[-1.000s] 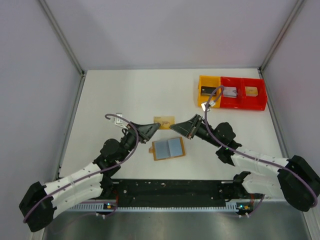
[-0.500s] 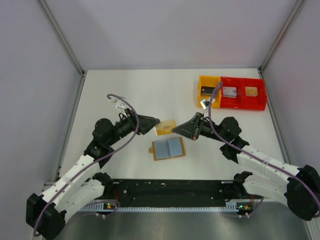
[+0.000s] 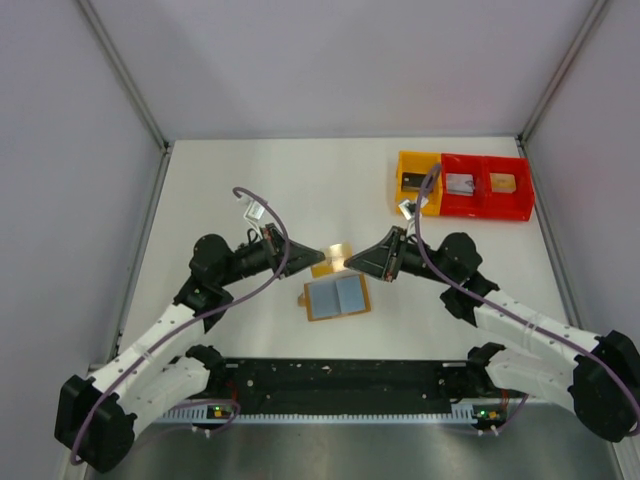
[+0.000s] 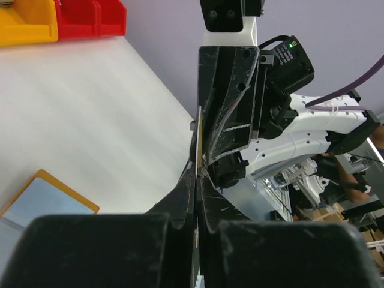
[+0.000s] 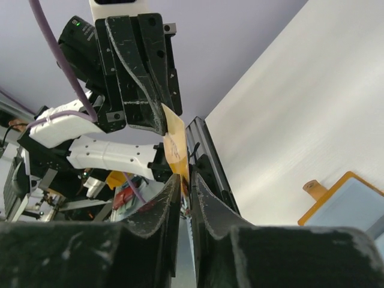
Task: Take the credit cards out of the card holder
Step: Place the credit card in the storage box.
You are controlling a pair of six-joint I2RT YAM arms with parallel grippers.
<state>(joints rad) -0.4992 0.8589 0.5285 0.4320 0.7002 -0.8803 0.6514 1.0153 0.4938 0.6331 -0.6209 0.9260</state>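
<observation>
The card holder lies open and flat on the table, tan rim up and grey-blue inner face showing; it also appears in the left wrist view and the right wrist view. Above and behind it, a thin tan card with dark writing hangs in the air between both arms. My left gripper is shut on its left end, the card edge-on between the tips. My right gripper pinches the other end, with a narrow slit between its jaws. No grey-blue credit cards show outside the holder.
A yellow tray and a joined red tray sit at the back right, holding small black, silver and tan rectangles. Grey walls enclose the table on three sides. The black rail runs along the near edge.
My left gripper came in from the left, open, and shut on the card's left end. The card moved slightly right and down. The right gripper stayed on its end.
</observation>
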